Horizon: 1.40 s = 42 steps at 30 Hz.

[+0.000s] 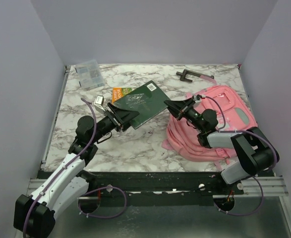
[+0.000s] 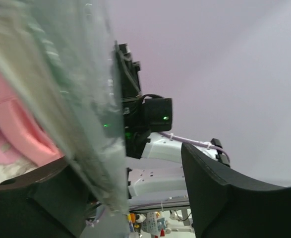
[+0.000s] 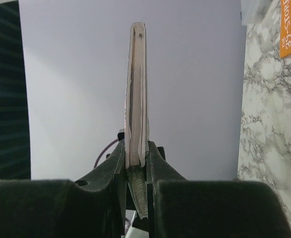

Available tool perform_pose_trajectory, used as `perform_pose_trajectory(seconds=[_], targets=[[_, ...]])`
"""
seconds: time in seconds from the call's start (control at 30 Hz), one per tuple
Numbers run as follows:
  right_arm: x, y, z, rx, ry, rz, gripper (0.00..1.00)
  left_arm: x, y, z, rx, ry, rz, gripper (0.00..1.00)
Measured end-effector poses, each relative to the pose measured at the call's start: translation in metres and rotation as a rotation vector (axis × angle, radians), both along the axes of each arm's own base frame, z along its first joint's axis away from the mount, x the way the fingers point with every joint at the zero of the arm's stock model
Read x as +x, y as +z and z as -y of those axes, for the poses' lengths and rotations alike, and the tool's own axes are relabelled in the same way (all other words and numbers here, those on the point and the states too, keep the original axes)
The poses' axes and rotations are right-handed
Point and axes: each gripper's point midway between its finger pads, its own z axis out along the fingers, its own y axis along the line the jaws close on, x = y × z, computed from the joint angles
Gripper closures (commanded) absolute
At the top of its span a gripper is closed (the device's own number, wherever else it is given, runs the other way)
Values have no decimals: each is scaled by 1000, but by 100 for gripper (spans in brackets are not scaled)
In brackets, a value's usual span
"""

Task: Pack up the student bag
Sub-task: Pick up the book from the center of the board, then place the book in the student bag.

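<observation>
The student bag (image 1: pixel 228 104) is lying flat on the right side of the marble surface (image 1: pixel 135 144), its pink straps bunching toward the near edge. The right arm is reaching across the bag's upper left part, and the right tool (image 1: pixel 174 109) is sitting just past the bag's left edge, near but not on the fabric as far as the top view is showing. That tool is pinching a dark green book (image 1: pixel 143 99) by its right edge. In the right wrist view the 2 fingers (image 3: pixel 116 163) are pressing against both covers of the book (image 3: pixel 137 89), which is standing edge-on between them. The left tool (image 1: pixel 125 113) is sitting at the book's lower left corner, well apart from the bag, with the whole book lying between the 2 tools. Its jaws are standing spread around the book. In the left wrist view the blurred green cover (image 2: pixel 81 104) is lying close to 1 finger while a clear gap is showing before the other finger (image 2: pixel 219 193), and the pink bag (image 2: pixel 16 126) is showing beyond the book. An orange book (image 1: pixel 120 92) is peeking out from under the green one's far left corner. A clear plastic box (image 1: pixel 89 73) is resting at the far left of the surface, and a black handled object (image 1: pixel 191 75) is lying at the far edge, beyond the bag.
</observation>
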Motion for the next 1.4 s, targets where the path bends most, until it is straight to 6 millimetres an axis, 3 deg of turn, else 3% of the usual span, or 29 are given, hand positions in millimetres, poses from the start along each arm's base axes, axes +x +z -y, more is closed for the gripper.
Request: perform_pose_trajectory(seconds=[0.13,0.33,0.43,0.5,0.53,0.6,0.7,0.8,0.83,0.97,1.13,1.2,1.3,1.4], targets=[[-7,4,12,23,-66,-2,100,0,21,9,-24,16,58,43],[-18,29,28,53,-138,64,100,15,32,18,-34,55,72,58],[-23,33,32,47,-154,77,100,22,34,21,-35,71,71,78],[-25,36,34,50,-164,81,100,27,34,23,-27,75,71,100],[-26,38,35,50,-170,86,99,29,34,25,-22,74,68,100],[-27,40,39,38,-188,100,84,31,32,27,-9,70,68,100],[-31,42,44,9,-215,115,49,32,35,31,2,52,81,100],[-41,42,47,-78,-228,143,27,30,30,30,48,43,109,100],[-44,40,49,-131,-235,157,24,29,25,29,82,38,111,100],[-49,24,57,-416,-268,188,23,33,34,13,237,64,173,100],[-42,21,78,-821,-294,248,24,47,57,-30,492,177,294,100],[-39,17,88,-968,-284,256,29,51,62,-46,590,213,332,100],[-32,5,95,-1150,-223,255,38,54,62,-65,707,243,362,100],[-23,-18,95,-1299,-118,220,43,52,51,-70,785,219,368,100]])
